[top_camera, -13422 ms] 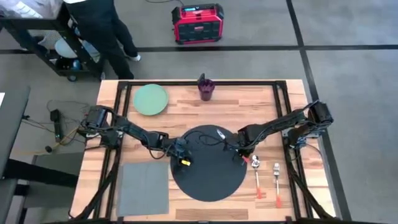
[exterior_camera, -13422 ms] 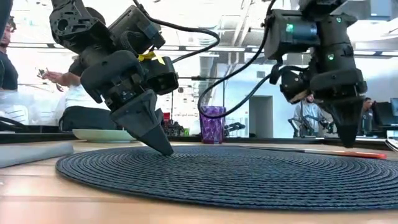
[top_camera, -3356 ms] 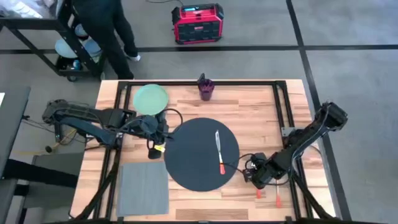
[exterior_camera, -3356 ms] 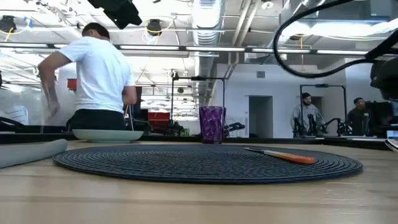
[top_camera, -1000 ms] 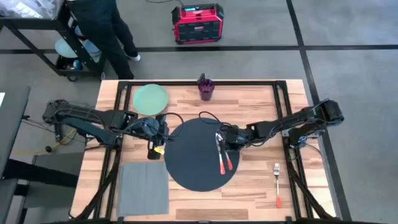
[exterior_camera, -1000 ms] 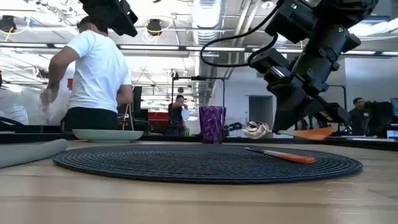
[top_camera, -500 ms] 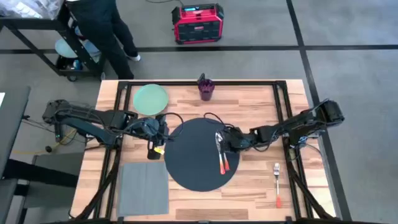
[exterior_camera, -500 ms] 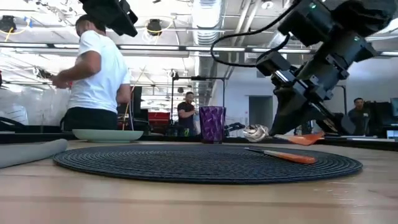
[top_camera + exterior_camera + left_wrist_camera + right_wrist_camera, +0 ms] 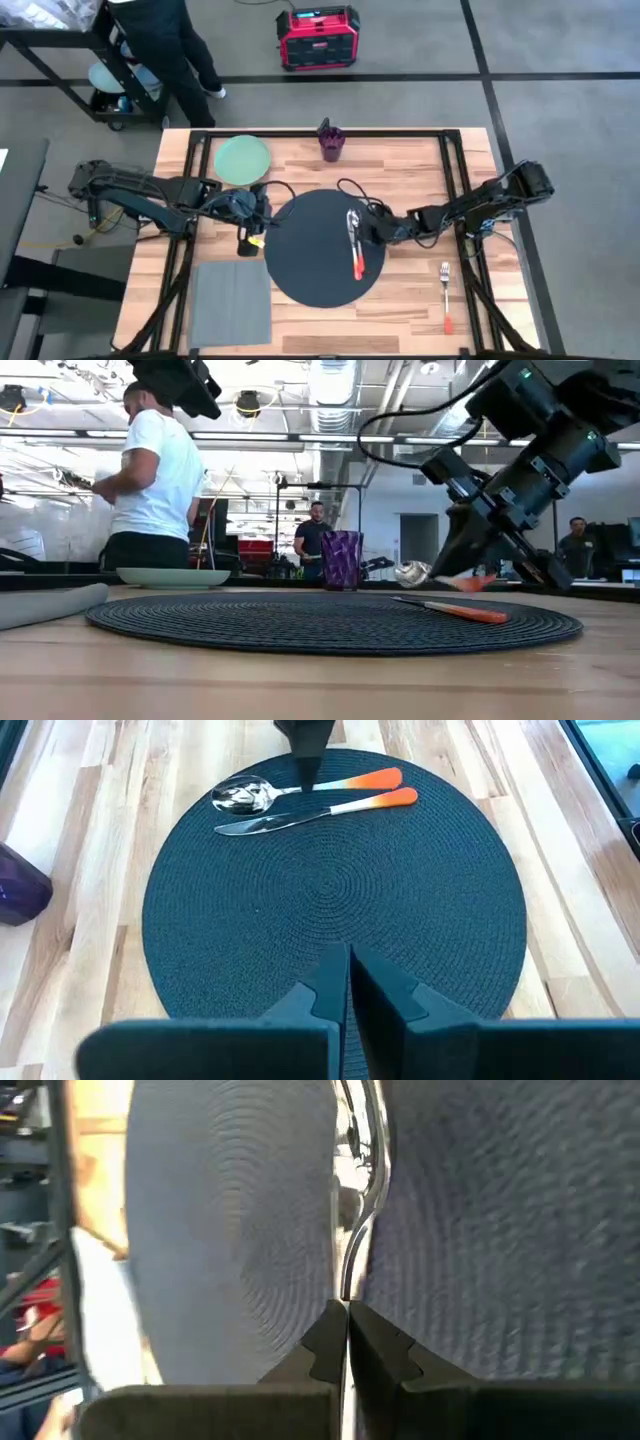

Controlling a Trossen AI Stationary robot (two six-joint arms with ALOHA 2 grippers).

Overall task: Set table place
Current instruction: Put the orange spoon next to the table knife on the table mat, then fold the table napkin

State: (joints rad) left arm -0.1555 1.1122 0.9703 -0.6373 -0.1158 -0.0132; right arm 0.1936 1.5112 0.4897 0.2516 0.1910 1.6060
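Over mat (image 9: pixel 320 250): right tool (image 9: pixel 362 231) clenched on spoon (image 9: pixel 415 573); left tool (image 9: pixel 252 222) clenched, empty; no legible writing.

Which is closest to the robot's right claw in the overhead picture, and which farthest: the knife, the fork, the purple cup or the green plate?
From the right gripper, shut on the spoon:
1. Knife, just beside it on the round mat.
2. Fork, off the mat, toward the table's near right.
3. Purple cup, at the far edge.
4. Green plate, far left corner.
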